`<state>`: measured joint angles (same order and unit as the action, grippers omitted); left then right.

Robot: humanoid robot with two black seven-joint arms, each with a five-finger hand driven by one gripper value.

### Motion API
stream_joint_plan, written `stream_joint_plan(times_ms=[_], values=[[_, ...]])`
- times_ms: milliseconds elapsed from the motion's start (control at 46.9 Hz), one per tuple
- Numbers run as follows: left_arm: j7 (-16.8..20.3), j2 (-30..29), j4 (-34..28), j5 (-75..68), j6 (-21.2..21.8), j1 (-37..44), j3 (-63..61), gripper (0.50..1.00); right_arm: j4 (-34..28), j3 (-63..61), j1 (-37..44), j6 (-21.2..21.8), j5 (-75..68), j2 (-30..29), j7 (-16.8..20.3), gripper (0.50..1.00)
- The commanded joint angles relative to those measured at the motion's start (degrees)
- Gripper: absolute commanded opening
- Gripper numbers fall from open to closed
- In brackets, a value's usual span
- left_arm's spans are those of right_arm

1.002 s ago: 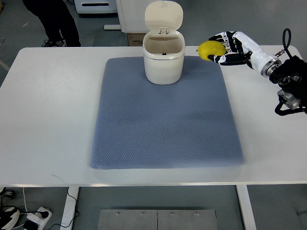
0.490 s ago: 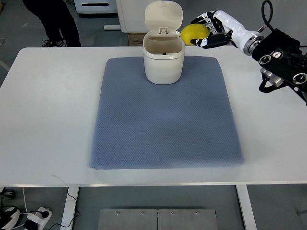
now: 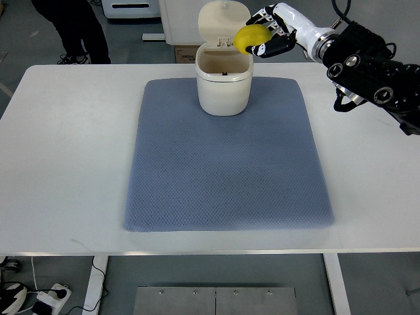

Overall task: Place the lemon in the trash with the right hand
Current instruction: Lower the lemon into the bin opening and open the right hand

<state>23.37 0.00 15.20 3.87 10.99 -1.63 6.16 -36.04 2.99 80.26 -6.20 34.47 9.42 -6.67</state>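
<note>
A lab or test room: a plain white counter on a grey floor, power strip and cables underneath.

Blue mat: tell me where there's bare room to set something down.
The blue mat is bare from the trash can down to its near edge. The white table is bare on both sides of the mat. The one crowded spot is the far edge, where the right hand holds the lemon by the can's rim.

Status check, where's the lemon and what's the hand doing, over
Right hand shut on lemon. Lemon held over right rim of trash bin, lid open. Nothing in the way. Left arm not in view.
</note>
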Motion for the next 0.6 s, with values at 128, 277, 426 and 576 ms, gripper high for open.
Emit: stream_joint_plan(times_ms=[128,277,426,576], values=[[0.01,0.00,0.00,-0.01,0.00,-0.04,0.00,1.000,2.02,2.81,0.86,-2.23,0.07,-3.61,1.92,0.500],[0.01,0.00,0.00,-0.01,0.00,-0.04,0.00,1.000,4.31,4.66,0.77,-3.02,0.07,-6.43,2.71,0.500],[0.01,0.00,0.00,-0.01,0.00,-0.04,0.00,1.000,5.19,5.01,0.60,-3.29,0.07,-7.66,3.41,0.500],[0.01,0.00,0.00,-0.01,0.08,0.04,0.00,1.000,5.19,5.01,0.33,-3.64,0.07,-7.84,4.12,0.500]])
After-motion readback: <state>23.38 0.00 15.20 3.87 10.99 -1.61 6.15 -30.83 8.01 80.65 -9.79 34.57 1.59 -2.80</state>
